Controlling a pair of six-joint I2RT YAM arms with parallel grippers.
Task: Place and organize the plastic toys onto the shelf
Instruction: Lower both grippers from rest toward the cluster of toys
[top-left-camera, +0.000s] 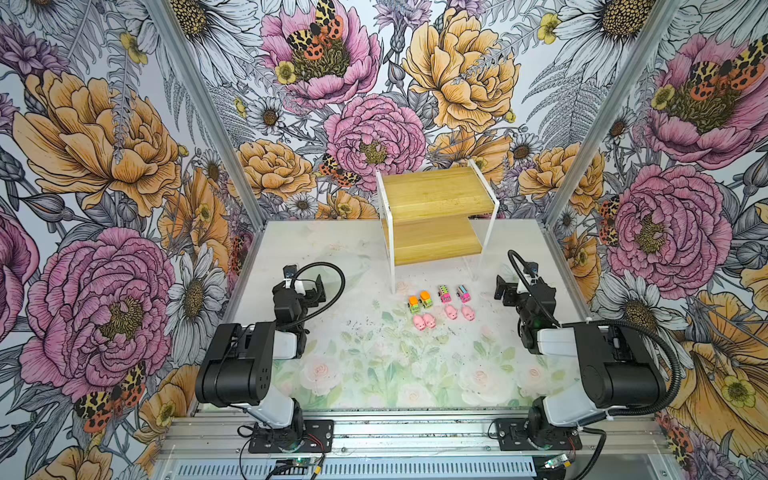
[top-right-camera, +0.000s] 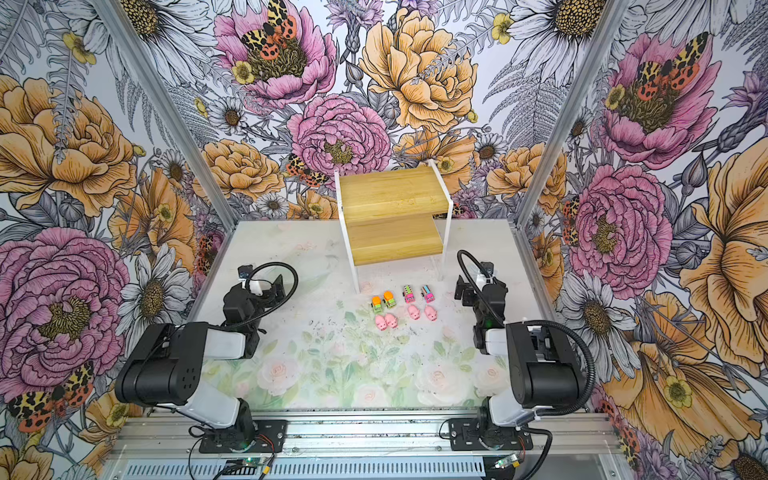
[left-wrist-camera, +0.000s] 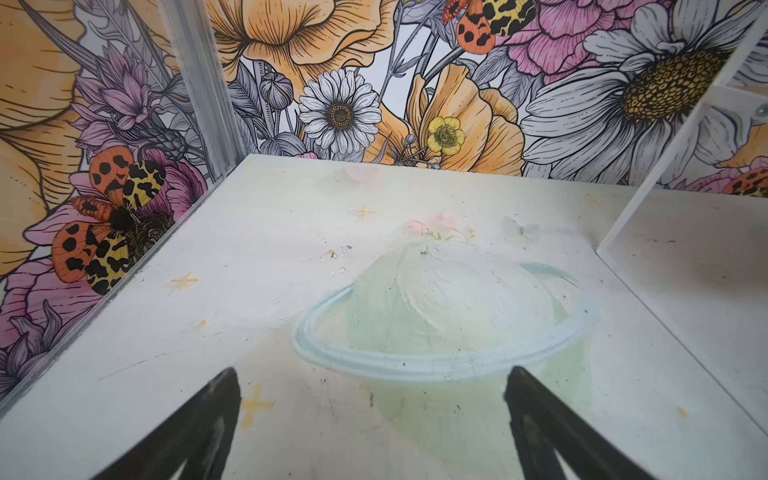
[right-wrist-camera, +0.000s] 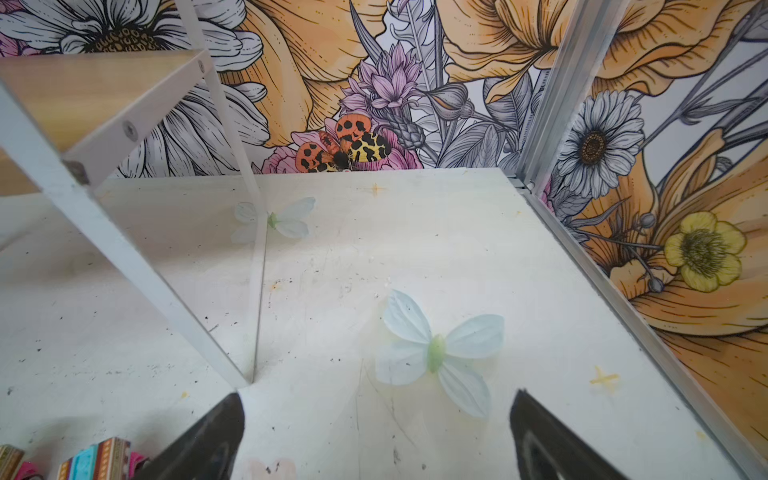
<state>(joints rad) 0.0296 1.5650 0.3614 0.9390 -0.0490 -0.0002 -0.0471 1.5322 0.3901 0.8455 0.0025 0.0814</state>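
Observation:
The shelf (top-left-camera: 436, 195) (top-right-camera: 392, 199), two stepped bamboo boards in white side frames, stands at the back middle with bare boards. On the table in front of it sit two green trucks with orange tops (top-left-camera: 419, 301) (top-right-camera: 383, 302), two pink trucks with striped tops (top-left-camera: 454, 293) (top-right-camera: 418, 294) and several pink pigs (top-left-camera: 424, 321) (top-right-camera: 386, 321). My left gripper (top-left-camera: 320, 286) (left-wrist-camera: 372, 386) is open over bare table, left of the toys. My right gripper (top-left-camera: 500, 286) (right-wrist-camera: 376, 405) is open and holds nothing, right of the toys, beside the shelf's leg (right-wrist-camera: 104, 232). One pink truck (right-wrist-camera: 99, 459) shows beside its finger.
Metal corner posts (top-left-camera: 199, 104) and floral walls (top-left-camera: 104, 166) close in the table on three sides. The shelf's white side frame (left-wrist-camera: 648, 199) stands to the right of my left gripper. An aluminium rail (top-left-camera: 415, 432) carries both arm bases at the front.

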